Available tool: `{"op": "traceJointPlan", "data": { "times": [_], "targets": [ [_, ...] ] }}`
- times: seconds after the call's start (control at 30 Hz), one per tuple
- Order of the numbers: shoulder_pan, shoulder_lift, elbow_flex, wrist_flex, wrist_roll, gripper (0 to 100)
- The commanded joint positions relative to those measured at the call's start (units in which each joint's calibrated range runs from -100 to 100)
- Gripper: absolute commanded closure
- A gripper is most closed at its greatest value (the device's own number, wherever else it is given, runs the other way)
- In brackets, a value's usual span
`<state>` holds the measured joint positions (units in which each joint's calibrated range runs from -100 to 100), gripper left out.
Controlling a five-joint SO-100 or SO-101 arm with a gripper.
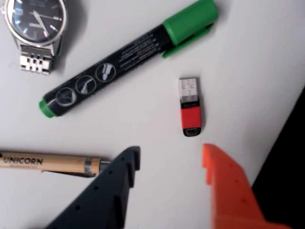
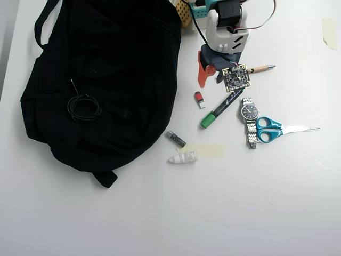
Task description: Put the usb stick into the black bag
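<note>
The usb stick (image 1: 190, 107) lies flat on the white table, red body with a silver end, just beyond my fingertips in the wrist view. It also shows in the overhead view (image 2: 199, 99), right of the black bag (image 2: 101, 80). My gripper (image 1: 170, 160) is open and empty, one dark finger (image 1: 125, 167) and one orange finger (image 1: 217, 167) hovering near the stick. In the overhead view the gripper (image 2: 209, 76) sits just above the stick. The bag's dark edge (image 1: 290, 162) shows at the right of the wrist view.
A green-capped marker (image 1: 128, 52) (image 2: 221, 109), a wristwatch (image 1: 35, 26) (image 2: 249, 120) and a wooden pen (image 1: 47, 162) (image 2: 261, 68) lie close by. Blue scissors (image 2: 277, 129), a grey battery (image 2: 175, 138), a white ribbed piece (image 2: 183, 158) and tape (image 2: 205, 150) lie further off.
</note>
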<state>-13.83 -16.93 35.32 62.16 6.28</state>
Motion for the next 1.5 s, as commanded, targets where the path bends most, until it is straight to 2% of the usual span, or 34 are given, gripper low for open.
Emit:
{"op": "traceJointPlan", "data": {
  "times": [0.0, 0.13, 0.43, 0.77, 1.13, 1.47],
  "targets": [
    [-0.82, 0.33, -1.0, -2.13, 0.33, 80],
    [-1.05, 2.32, 0.43, -4.97, 0.38, 80],
    [-0.53, 7.55, 0.52, -10.05, 5.0, 77],
    [-0.38, 7.89, 2.95, -10.4, 5.21, 77],
    [1.34, 7.89, 7.35, -19.61, 5.21, 78],
    [1.42, 7.89, 7.71, -19.7, 5.21, 77]
  ]
}}
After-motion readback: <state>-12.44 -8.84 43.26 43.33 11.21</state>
